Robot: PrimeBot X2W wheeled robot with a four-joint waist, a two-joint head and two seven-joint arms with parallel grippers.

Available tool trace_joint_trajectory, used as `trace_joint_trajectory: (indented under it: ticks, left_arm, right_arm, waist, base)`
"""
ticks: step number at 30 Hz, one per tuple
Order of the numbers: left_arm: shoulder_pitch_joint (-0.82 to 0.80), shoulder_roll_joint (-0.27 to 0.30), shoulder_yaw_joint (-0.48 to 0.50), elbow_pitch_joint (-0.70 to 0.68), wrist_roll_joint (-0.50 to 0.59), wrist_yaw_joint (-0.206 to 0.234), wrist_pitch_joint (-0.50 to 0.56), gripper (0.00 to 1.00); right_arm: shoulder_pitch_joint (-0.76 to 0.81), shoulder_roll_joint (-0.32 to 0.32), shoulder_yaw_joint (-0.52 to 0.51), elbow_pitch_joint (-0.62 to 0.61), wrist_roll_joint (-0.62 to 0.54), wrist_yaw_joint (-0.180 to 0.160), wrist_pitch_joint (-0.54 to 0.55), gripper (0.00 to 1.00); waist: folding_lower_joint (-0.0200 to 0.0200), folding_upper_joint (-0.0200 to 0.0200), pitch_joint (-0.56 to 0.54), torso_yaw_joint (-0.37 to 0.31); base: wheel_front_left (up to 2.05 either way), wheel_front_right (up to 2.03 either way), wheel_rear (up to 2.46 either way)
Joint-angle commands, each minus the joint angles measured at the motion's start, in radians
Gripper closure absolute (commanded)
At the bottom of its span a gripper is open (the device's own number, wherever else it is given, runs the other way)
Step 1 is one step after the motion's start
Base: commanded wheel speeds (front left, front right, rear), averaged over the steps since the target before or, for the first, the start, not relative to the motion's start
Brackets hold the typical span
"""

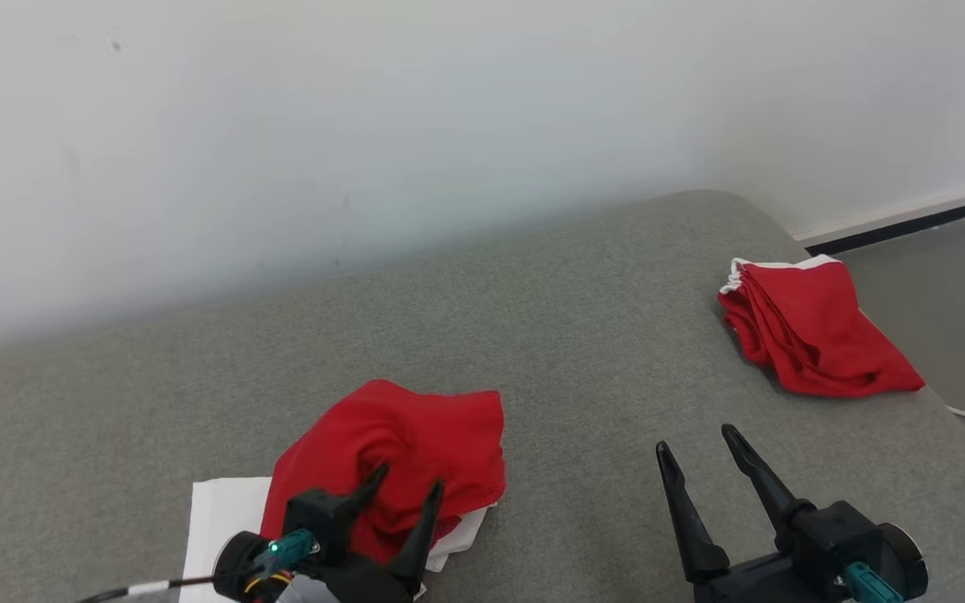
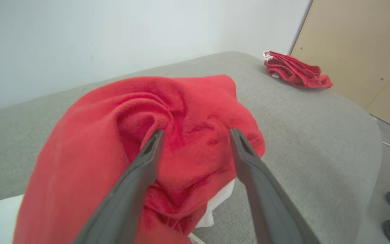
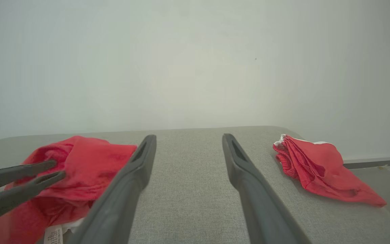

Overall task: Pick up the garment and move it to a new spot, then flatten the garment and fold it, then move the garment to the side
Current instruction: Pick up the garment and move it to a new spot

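Item: red garment (image 1: 415,427), crumpled in a loose heap at the near left of the grey cushioned surface (image 1: 575,335), partly overlying a white cloth (image 1: 223,511); whether that white is the garment's own lining or a separate piece cannot be told. Left gripper (image 1: 410,479): poised directly over the heap, fingers spread apart with a raised fold bulging between them, nothing clamped. Right gripper (image 1: 696,440): fingers likewise spread, empty, over bare cushion to the right, well apart from the heap. Second red garment (image 1: 817,335): lies in flat layers at the far right edge of the cushion, white trim showing, untouched by either gripper; possibly a piece already dealt with. Backdrop: plain pale wall (image 1: 365,126). Progress, as judged: the garment rests on the cushion, so the move to a new spot may be complete; it is neither flattened nor folded. Outstanding: spreading it smooth, folding, then shifting it to the side.
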Motion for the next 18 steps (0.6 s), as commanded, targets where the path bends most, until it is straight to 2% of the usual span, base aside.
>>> trace_joint_trajectory:
  ticks: [1,5,9,13,15,18]
  left_arm:
    - [0.024,-0.002,0.001,-0.016,-0.006,-0.006,-0.027,0.0]
    - [0.074,0.019,0.034,-0.121,0.0,0.005,-0.113,0.0]
    - [0.161,0.055,0.105,-0.262,0.026,0.053,-0.136,0.0]
    - [0.267,0.071,0.222,-0.406,0.073,0.088,-0.138,0.0]
    - [0.32,0.061,0.288,-0.455,0.09,0.093,-0.138,0.0]
    - [0.4,0.038,0.375,-0.492,0.109,0.071,-0.138,0.0]
  right_arm:
    - [0.016,0.001,-0.008,0.002,-0.003,-0.002,-0.007,0.0]
    - [0.038,0.001,-0.045,0.013,0.008,-0.002,-0.025,0.0]
    - [0.061,0.002,-0.086,0.042,0.015,-0.002,-0.05,0.0]
    - [0.079,0.002,-0.11,0.082,0.02,-0.002,-0.084,0.0]
    - [0.079,0.002,-0.116,0.103,0.026,-0.002,-0.1,0.0]
    - [0.079,0.001,-0.122,0.131,0.031,-0.002,-0.124,0.0]
  waist:
    - [-0.0001,-0.0001,-0.012,0.028]
    - [-0.0001,-0.0001,-0.029,0.069]
    - [-0.0001,-0.0001,-0.041,0.105]
    - [-0.0001,-0.0001,-0.051,0.134]
    - [-0.0001,-0.0001,-0.055,0.142]
    - [-0.0001,-0.0001,-0.063,0.147]
  base:
    - [0.0,0.0,0.0]
    - [0.0,0.0,0.0]
    - [0.0,0.0,0.0]
    - [0.0,0.0,0.0]
    - [0.0,0.0,0.0]
    - [0.0,0.0,0.0]
